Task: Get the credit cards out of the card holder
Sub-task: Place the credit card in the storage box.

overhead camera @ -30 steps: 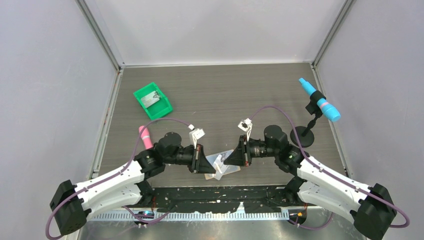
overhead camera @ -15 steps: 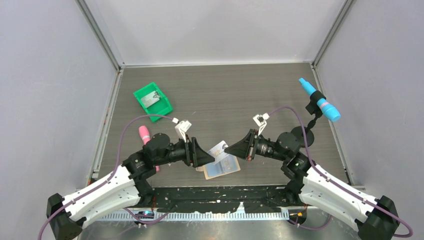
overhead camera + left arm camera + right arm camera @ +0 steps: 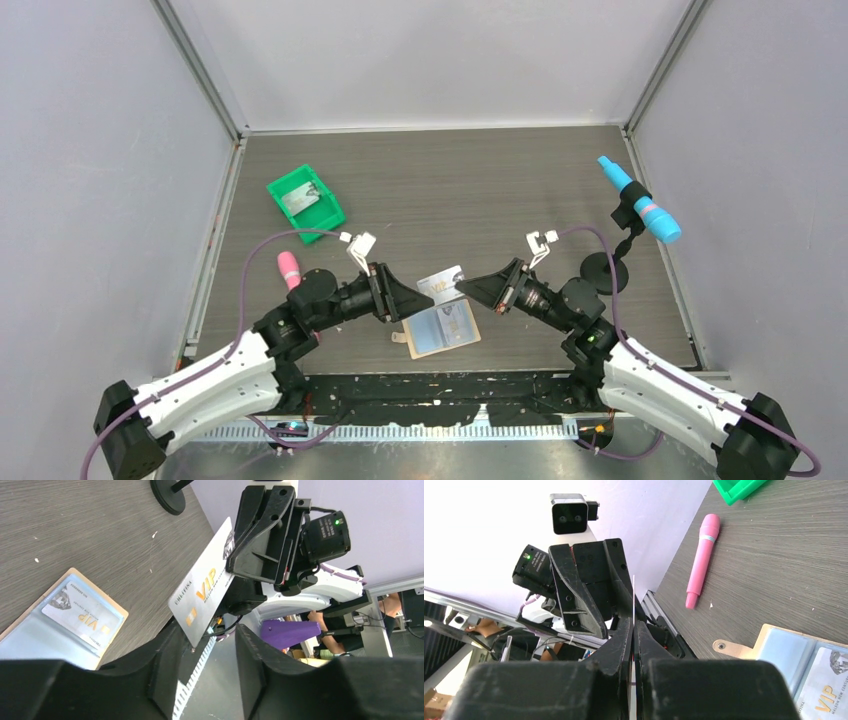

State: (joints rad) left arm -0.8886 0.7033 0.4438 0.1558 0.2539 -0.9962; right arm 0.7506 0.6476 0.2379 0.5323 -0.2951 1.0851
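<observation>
The card holder lies spread open on the table between the two arms, tan with blue inner panels, its strap tab pointing left. One of the credit cards still sits in a blue pocket. A second credit card, pale with gold "VIP" print, hangs in the air above the holder. My right gripper is shut on its right edge, and the right wrist view shows it edge-on. My left gripper is open, its fingers on either side of the card's lower corner without pinching it.
A green bin with a grey item inside stands at the back left. A pink marker lies beside the left arm. At the right, a blue pen-like tool sits on a black stand. Grey walls enclose the table.
The left gripper has opened and risen. The holder now lies flat and open on the table. The right gripper has risen, lifting one card clear.
</observation>
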